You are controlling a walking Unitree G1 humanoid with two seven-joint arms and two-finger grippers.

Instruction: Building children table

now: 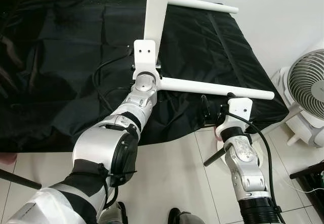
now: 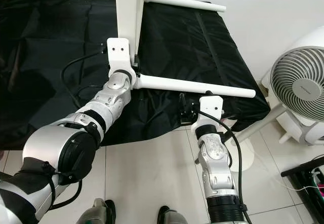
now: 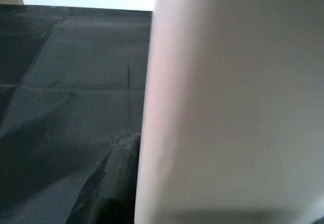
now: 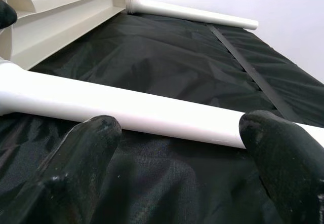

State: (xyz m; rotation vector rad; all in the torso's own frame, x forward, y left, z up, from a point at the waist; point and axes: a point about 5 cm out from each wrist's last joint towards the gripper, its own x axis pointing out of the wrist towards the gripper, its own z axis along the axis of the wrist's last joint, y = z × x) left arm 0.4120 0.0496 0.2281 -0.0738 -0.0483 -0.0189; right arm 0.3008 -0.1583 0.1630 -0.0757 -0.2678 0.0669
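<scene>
**Tabletop on edge, near leg in front of your right gripper**

In the left eye view, you are looking down at a counter (image 1: 50, 82) draped in black cloth. The white tabletop (image 1: 156, 11) is standing on edge near the middle of it, rising out of the top of the picture. Your left gripper (image 1: 145, 72) is reaching to the tabletop's lower end; its white wrist bracket is covering the fingers, so you cannot tell how far they are apart. A white leg (image 1: 212, 87) is sticking out to the right from that lower end, lying low over the cloth. A second leg (image 1: 202, 3) is doing the same at the far side. Your right gripper (image 1: 211, 111) is sitting at the counter's near right edge, just short of the near leg. A white fan (image 1: 306, 95) is standing on the tiled floor to the right.

In the right eye view, you are seeing the same layout, with two dark shoes (image 2: 167, 216) showing at the bottom edge.

In the left wrist view, the tabletop's white surface is looming very close, and one black finger (image 3: 114, 183) is lying right beside it.

In the right wrist view, your right gripper's two fingers (image 4: 83, 158) are spread wide, holding nothing, and the near leg is running across just beyond their tips.
</scene>
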